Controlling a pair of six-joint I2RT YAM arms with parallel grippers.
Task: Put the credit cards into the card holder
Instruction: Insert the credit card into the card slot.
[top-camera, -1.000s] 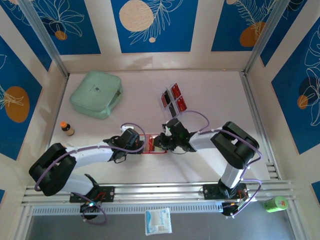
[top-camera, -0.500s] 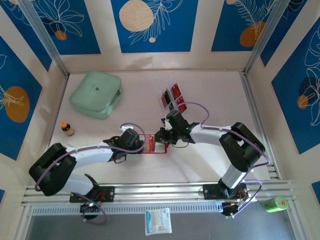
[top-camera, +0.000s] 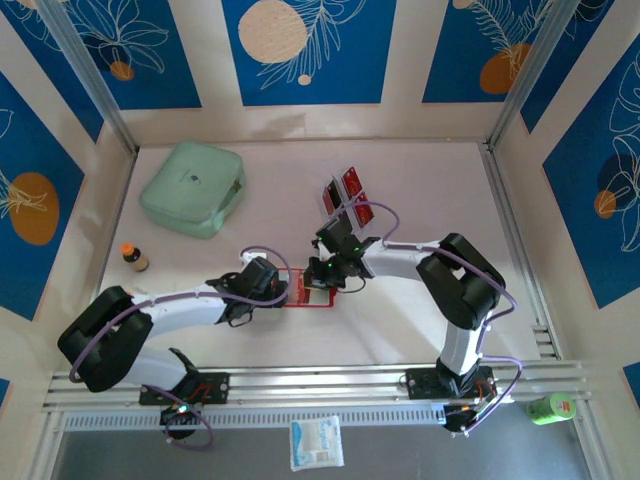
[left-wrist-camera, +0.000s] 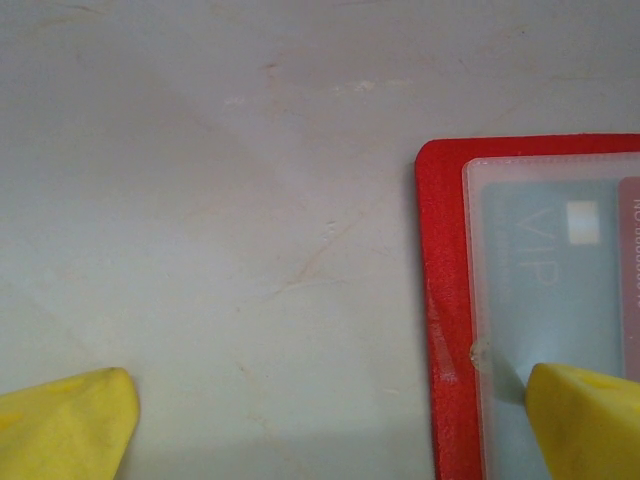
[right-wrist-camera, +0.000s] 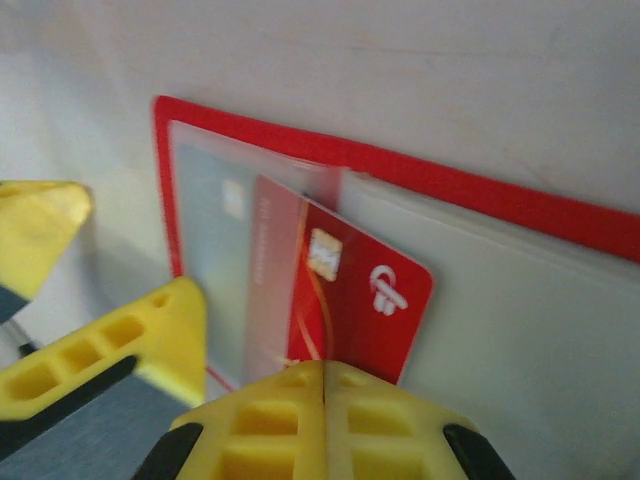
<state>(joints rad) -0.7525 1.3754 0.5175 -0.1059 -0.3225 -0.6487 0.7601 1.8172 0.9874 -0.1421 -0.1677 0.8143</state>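
Right tool (right-wrist-camera: 323, 385) clenched behind half-sleeved credit card (right-wrist-camera: 350, 300); left tool (left-wrist-camera: 330, 400) released over card holder (left-wrist-camera: 440, 300).

A robotics lab test cell is indicated: a pale table (top-camera: 430, 190) is closed in on three sides by wall panels (top-camera: 310, 50) printed with blue leaf patterns and held between aluminium posts (top-camera: 88, 75). A left arm (top-camera: 170, 310) and a right arm (top-camera: 455, 285), strung with looped cables, are bolted to slotted metal rails (top-camera: 330, 385) at the near edge. A few unrelated props, a mint-green case (top-camera: 192, 187) and a small bottle (top-camera: 134, 258), are laid out on the tabletop.
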